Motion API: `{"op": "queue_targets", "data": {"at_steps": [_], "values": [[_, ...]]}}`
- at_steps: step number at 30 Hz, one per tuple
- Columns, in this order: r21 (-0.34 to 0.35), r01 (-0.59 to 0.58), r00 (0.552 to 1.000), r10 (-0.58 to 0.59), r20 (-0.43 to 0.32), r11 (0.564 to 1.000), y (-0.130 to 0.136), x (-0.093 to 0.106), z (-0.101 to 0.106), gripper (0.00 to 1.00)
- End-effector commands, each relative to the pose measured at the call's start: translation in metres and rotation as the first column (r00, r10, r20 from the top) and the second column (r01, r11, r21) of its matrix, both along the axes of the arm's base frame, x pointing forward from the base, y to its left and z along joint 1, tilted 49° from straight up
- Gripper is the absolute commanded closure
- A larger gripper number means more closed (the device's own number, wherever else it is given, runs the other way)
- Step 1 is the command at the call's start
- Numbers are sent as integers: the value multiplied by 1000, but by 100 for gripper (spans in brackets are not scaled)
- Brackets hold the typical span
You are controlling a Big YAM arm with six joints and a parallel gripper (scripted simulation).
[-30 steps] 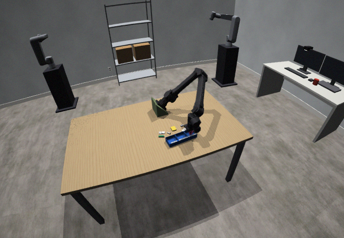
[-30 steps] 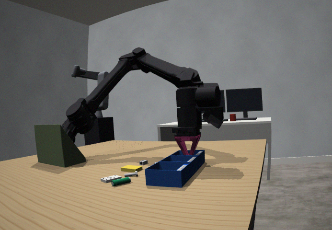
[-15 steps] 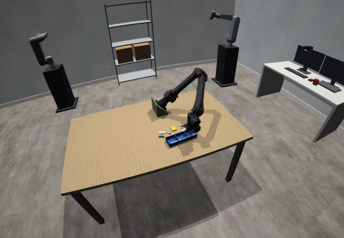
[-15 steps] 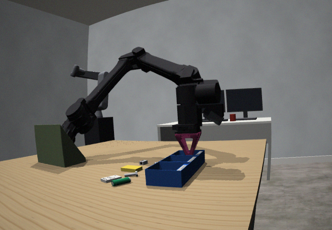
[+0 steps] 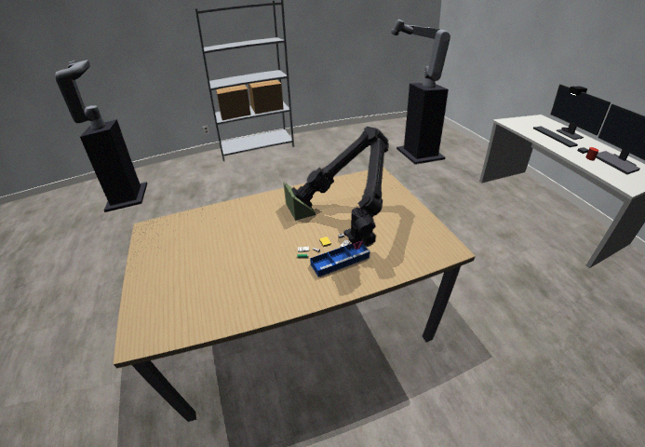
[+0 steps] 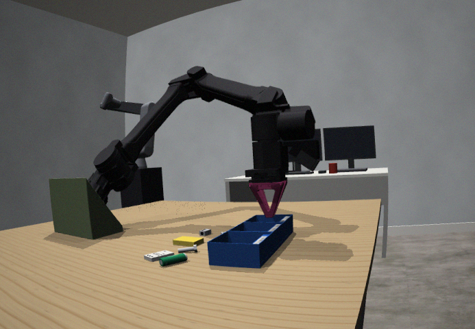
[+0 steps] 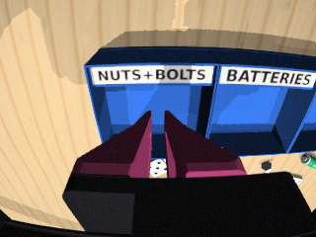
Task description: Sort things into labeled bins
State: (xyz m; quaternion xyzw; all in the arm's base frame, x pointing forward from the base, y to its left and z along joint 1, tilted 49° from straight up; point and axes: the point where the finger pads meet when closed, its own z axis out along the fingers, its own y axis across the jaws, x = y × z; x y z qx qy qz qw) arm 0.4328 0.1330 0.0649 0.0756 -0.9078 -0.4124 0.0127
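A blue bin (image 6: 251, 240) with several compartments stands on the table; it also shows in the top view (image 5: 340, 260). The wrist view shows its labels NUTS+BOLTS (image 7: 154, 75) and BATTERIES (image 7: 267, 78). My gripper (image 6: 269, 214) hangs tips-down over the NUTS+BOLTS compartment (image 7: 158, 118), fingers almost together, with nothing visible between them. To the left of the bin lie a white domino (image 6: 158, 255), a green battery (image 6: 173, 259), a bolt (image 6: 187, 249), a yellow block (image 6: 188, 240) and a small grey nut (image 6: 204, 232). A white dotted piece (image 7: 158, 169) lies on the table just outside the bin.
A green wedge (image 6: 78, 209) stands at the back of the table by the arm's base. The bin lies near the table's right edge (image 5: 460, 258).
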Motion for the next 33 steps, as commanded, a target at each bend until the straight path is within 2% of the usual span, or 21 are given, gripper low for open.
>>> {"op": "queue_targets", "data": {"at_steps": [1,7,10,13,16,25,26,33], "values": [[1,16,997,-16,69,1000,-14,20,26,91],[-1,16,997,-15,71,1000,-33,21,43,91],[0,16,997,-16,71,1000,-33,21,44,91],[1,-23,998,23,54,1000,-15,10,39,91],[0,4,999,-4,38,1000,-24,12,31,91],[2,-6,999,6,31,1000,-22,3,32,91],[-3,15,997,-15,71,1000,-39,20,49,91],[-9,15,997,-15,73,1000,-84,22,89,91]]}}
